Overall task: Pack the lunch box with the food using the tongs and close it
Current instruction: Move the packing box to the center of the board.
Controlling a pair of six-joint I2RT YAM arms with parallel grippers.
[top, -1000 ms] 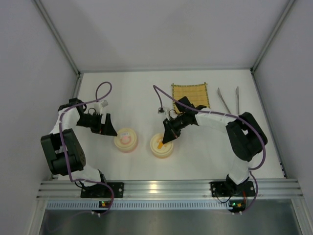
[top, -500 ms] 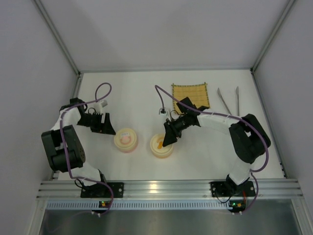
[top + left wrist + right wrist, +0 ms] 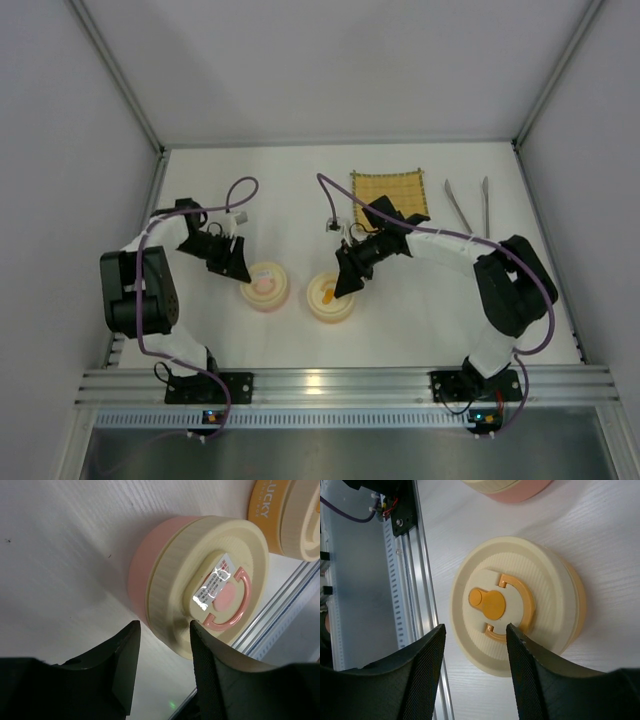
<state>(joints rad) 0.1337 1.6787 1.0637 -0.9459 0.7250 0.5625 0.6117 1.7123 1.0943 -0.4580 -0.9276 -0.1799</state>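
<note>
Two round lunch box containers stand with cream lids on: a pink one (image 3: 266,288) (image 3: 200,582) and an orange one (image 3: 330,298) (image 3: 520,605). My left gripper (image 3: 238,267) (image 3: 162,632) sits at the pink box's left side, jaws apart, with the lid's near rim between the fingertips. Just above the orange lid's handle hovers my right gripper (image 3: 347,280) (image 3: 476,630), open and holding nothing. The silver tongs (image 3: 467,204) lie at the back right, far from both grippers. No food is in view.
A yellow woven mat (image 3: 390,192) lies at the back, left of the tongs. An aluminium rail (image 3: 340,382) runs along the near edge, close to both boxes. White walls stand at the table's sides and back.
My left arm swung right up to the pink box and its jaws narrowed. My right gripper, shut a second ago over the orange lid, has opened.
</note>
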